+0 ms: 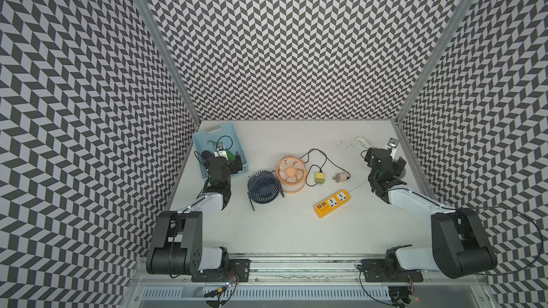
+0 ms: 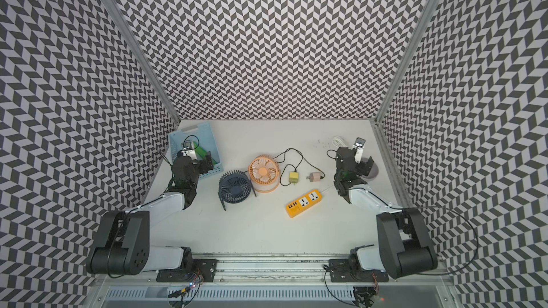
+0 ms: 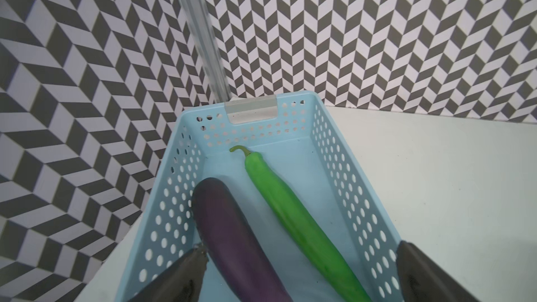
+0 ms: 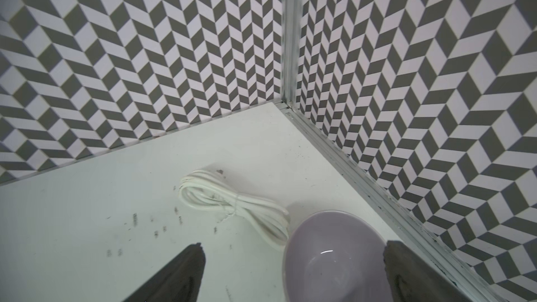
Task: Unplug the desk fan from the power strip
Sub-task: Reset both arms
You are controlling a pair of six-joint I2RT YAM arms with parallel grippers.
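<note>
Robot test cell in a lab. Chevron-patterned panels set in aluminium posts box in a plain white tabletop. The left arm and right arm are mounted on a front rail with exposed wiring. Staged oddments sit on the tabletop: a power strip and a blue basket.

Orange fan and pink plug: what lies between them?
The yellow charger plug lies between the orange fan and the pink plug, touching neither; both top views show it.
</note>
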